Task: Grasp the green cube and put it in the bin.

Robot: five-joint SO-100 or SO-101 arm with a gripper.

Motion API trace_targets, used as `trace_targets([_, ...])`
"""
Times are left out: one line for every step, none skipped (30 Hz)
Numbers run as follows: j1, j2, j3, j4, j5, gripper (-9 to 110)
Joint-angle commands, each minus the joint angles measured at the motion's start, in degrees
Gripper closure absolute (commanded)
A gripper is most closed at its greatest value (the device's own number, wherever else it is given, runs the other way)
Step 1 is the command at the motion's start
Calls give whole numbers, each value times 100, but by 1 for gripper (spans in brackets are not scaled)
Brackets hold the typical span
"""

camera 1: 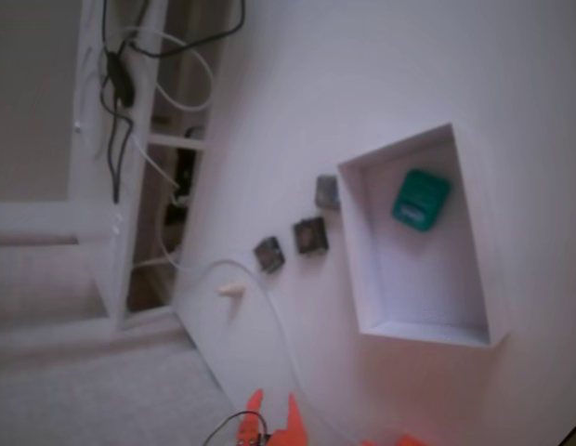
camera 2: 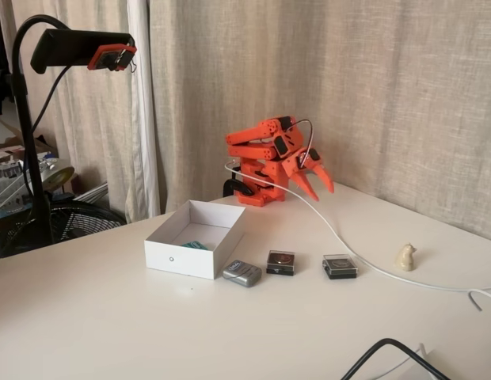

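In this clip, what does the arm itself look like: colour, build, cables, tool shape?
The bright orange plastic arm is built from blocky segments with small black parts at the joints. A thin black cable loops over its upper section. Its tool has two tapered, pointed orange fingers, claw-like; the other fixed view shows only the orange tips at the bottom edge. No markings are legible.

One fixed view looked down from high up, tilted sideways, so the table [camera 1: 381, 84] ran diagonally and its edge cut across the left. The arm [camera 1: 269, 429] barely poked in at the bottom. The other fixed view sat low, off the table's front edge, facing the curtain [camera 2: 309, 79] across the table [camera 2: 111, 317], pretty near. It even caught a camera [camera 2: 111, 55] on a stand at the left. Both shared the bin [camera 1: 362, 186] [camera 2: 182, 257], the three dark blocks beside it and the white cable [camera 1: 269, 307] [camera 2: 348, 245].
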Motion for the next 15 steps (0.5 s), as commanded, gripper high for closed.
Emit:
trace_targets([211, 44, -18, 26, 35, 86])
trace_targets([299, 44, -18, 26, 35, 86])
trace_targets([387, 44, -18, 26, 35, 86])
trace_targets([439, 44, -18, 26, 35, 86])
trace_targets([457, 44, -18, 26, 35, 86])
trace_targets([457, 44, -18, 26, 35, 86])
trace_targets([457, 44, -18, 26, 35, 86])
trace_targets([457, 44, -18, 26, 35, 86])
trace_targets([457, 44, -18, 26, 35, 86])
trace_targets([439, 44, -18, 26, 35, 86])
trace_targets([431, 44, -18, 26, 35, 86])
trace_targets([431, 44, -18, 26, 35, 86])
trace_targets([431, 44, -18, 26, 35, 85])
trace_targets([431, 44, -18, 26, 35, 85])
trace_targets([422, 44, -18, 26, 35, 84])
